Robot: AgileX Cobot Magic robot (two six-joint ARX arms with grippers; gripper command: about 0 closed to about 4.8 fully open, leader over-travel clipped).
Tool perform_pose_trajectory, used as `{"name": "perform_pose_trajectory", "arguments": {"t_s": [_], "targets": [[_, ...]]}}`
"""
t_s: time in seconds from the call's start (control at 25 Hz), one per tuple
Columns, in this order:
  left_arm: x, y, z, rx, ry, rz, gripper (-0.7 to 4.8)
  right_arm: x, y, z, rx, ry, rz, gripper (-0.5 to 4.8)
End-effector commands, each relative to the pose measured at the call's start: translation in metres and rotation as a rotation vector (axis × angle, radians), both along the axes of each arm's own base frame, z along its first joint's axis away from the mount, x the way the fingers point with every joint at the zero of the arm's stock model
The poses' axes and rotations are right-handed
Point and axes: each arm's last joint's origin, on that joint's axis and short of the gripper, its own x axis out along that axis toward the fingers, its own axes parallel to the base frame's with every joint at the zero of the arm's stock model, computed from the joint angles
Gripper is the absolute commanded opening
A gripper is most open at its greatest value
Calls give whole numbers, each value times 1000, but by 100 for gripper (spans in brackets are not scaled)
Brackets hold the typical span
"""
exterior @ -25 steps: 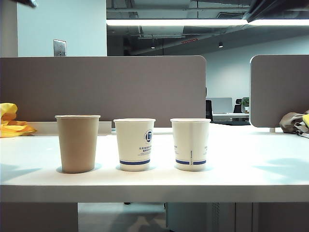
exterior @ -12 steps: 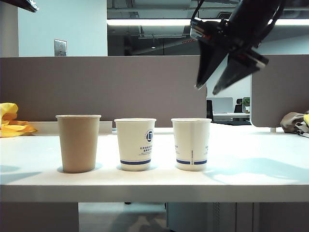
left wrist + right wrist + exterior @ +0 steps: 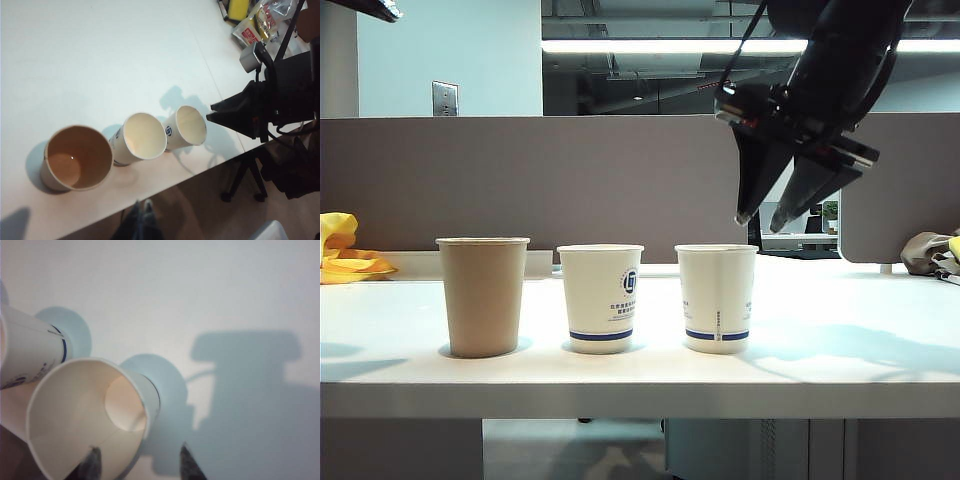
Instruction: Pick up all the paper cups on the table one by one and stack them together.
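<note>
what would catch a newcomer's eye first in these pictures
First, the row of three paper cups along the front of the white table: a brown cup at the left end, then a white cup with a blue logo, then a second white cup. Next, the dark right gripper hanging open in the air just above and to the right of that second white cup, holding nothing. The left gripper is only partly in view.

Three paper cups on the surface (image 3: 840,350), one kraft-brown cup (image 3: 481,296), two white cups with blue bands (image 3: 601,297) (image 3: 716,297), one yellow cloth (image 3: 345,251)
</note>
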Motion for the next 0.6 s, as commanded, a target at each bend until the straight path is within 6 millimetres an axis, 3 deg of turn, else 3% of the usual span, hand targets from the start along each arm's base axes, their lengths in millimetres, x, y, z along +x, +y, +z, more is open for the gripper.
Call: {"name": "perform_pose_trajectory", "arguments": {"t_s": [0.04,0.24,0.28,0.32,0.4,0.6], "targets": [[-3,0,0,-2,16,-10,-6,3,2,-4,-7,4,4,203],[-4,0,-2,-1,41,-10,-6,7,4,-13,-20,22,9,184],[-5,0,-2,-1,47,-9,-6,9,5,-16,-25,26,11,122],[-5,0,-2,0,52,-9,-6,9,5,-17,-29,23,13,101],[-5,0,-3,0,60,-9,-6,10,5,-16,-24,10,13,101],[-6,0,-4,1,73,-10,-6,13,6,-15,-11,-19,13,19]]}}
